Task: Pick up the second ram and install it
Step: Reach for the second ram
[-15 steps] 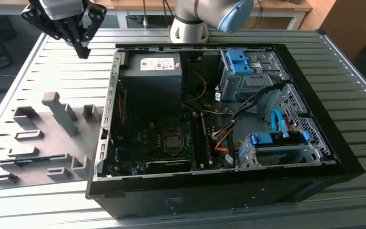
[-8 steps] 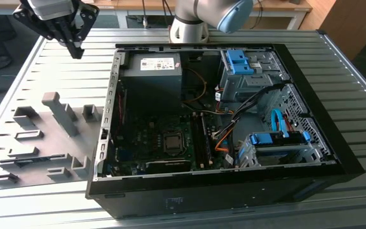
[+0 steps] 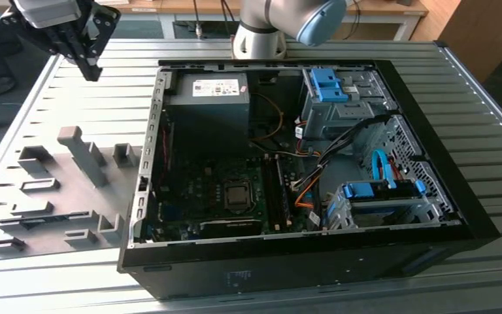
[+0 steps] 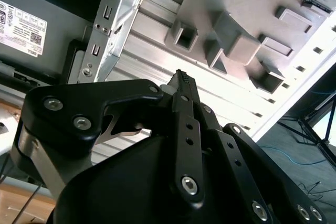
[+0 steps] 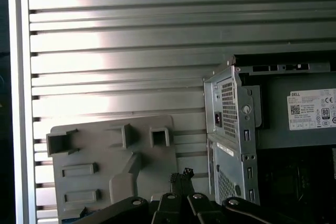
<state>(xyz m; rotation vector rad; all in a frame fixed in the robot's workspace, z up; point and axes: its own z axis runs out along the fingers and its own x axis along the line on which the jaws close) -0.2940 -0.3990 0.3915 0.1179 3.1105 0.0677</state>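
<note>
Gripper (image 3: pixel 91 69) hovers above the slatted table (image 3: pixel 102 108) beside the open computer case (image 3: pixel 277 275); fingers pressed together, gripping nothing.

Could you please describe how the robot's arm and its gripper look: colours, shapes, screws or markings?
The arm is a silver-grey tube with rounded joints and a light blue cap. The gripper has a pale grey body and black fingers built of flat linked bars. In the second wrist view, these bars carry silver screw heads and small round holes.
</note>
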